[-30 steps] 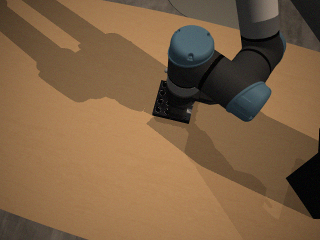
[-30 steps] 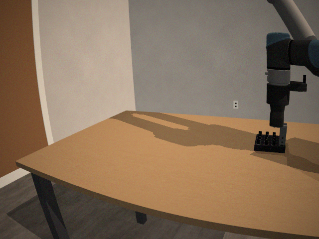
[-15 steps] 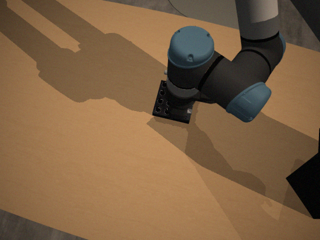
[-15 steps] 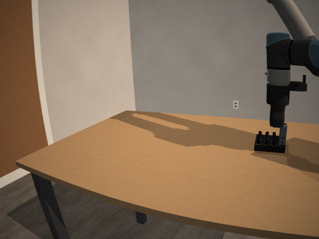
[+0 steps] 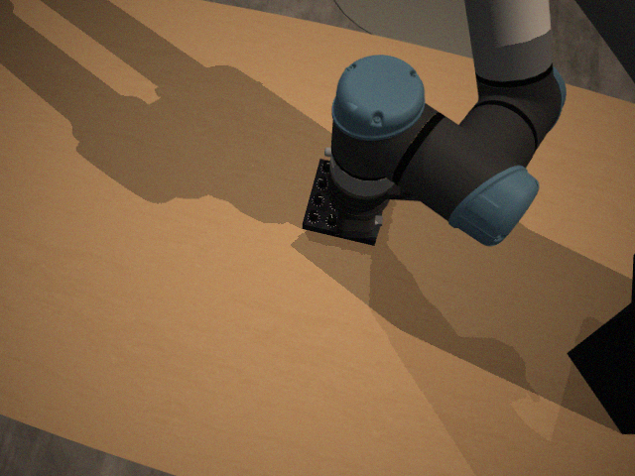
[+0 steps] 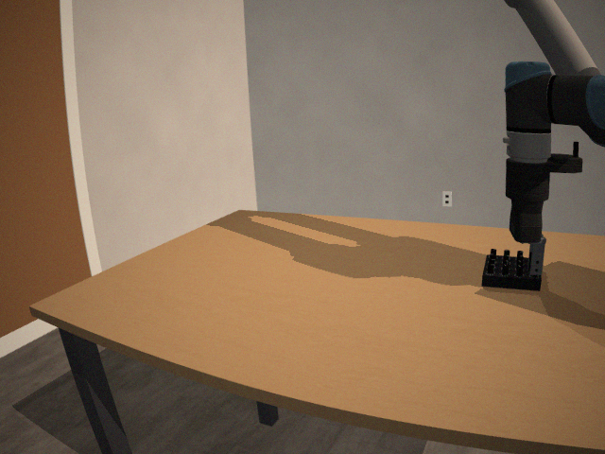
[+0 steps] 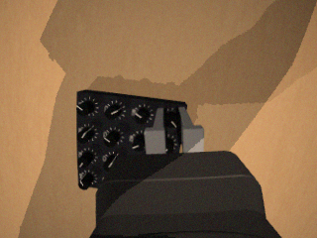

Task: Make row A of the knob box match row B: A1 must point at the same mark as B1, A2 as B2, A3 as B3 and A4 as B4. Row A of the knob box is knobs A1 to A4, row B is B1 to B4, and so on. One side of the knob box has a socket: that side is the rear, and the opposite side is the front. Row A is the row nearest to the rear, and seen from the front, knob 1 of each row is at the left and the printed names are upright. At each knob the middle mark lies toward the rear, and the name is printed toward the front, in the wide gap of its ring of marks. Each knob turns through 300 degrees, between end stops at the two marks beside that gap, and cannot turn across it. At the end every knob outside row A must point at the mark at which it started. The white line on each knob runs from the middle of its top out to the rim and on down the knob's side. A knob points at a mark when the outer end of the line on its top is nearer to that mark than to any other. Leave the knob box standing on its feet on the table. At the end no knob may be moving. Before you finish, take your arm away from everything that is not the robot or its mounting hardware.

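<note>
The black knob box (image 5: 358,238) (image 6: 510,282) (image 7: 130,100) stands flat on the table. In the wrist view the printed names lie left of the knobs, so row A is the rightmost column, with A1 at the top. My gripper (image 6: 535,268) (image 7: 171,119) points down over that corner and is shut on knob A1 (image 7: 172,122). A1's white line points to the lower right in the wrist view. Knob B1 (image 7: 144,114) is just left of the fingers. Knob A2 (image 7: 170,144) is partly hidden; A3 and A4 are hidden by the gripper body. The socket cannot be made out.
The fingers stand close to the neighbouring knobs. The arm covers much of the box in the top view. A black block (image 5: 607,363) is at the right edge there. The wooden table (image 5: 204,317) (image 6: 293,337) carries the arm's broad shadows.
</note>
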Robot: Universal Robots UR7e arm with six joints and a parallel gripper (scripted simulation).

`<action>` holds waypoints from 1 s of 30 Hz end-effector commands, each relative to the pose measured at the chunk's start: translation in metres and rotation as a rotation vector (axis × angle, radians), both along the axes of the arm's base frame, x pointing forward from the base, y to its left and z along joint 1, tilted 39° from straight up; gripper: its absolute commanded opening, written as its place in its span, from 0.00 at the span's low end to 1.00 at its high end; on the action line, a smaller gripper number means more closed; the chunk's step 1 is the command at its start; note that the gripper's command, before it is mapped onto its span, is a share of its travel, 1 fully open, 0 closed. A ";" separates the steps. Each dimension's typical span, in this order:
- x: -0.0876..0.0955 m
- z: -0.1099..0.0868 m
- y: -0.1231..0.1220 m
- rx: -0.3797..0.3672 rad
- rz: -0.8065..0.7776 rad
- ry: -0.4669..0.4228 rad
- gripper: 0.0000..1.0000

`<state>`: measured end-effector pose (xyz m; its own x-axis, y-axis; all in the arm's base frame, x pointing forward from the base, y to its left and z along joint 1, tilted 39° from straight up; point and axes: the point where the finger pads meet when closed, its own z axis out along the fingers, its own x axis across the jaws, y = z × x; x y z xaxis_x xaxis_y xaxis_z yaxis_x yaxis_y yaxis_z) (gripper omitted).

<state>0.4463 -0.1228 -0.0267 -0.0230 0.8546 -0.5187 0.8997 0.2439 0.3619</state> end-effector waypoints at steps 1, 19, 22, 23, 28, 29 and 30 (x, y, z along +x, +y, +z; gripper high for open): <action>0.000 0.000 0.000 -0.031 0.055 0.031 0.30; 0.000 0.000 0.000 -0.171 0.304 0.178 0.30; 0.000 0.000 0.000 -0.200 0.356 0.209 0.30; 0.000 0.000 0.000 -0.210 0.373 0.219 0.30; 0.000 0.000 0.000 -0.240 0.426 0.250 0.30; 0.000 0.000 0.000 -0.250 0.444 0.261 0.30; 0.000 0.000 0.000 -0.260 0.462 0.271 0.30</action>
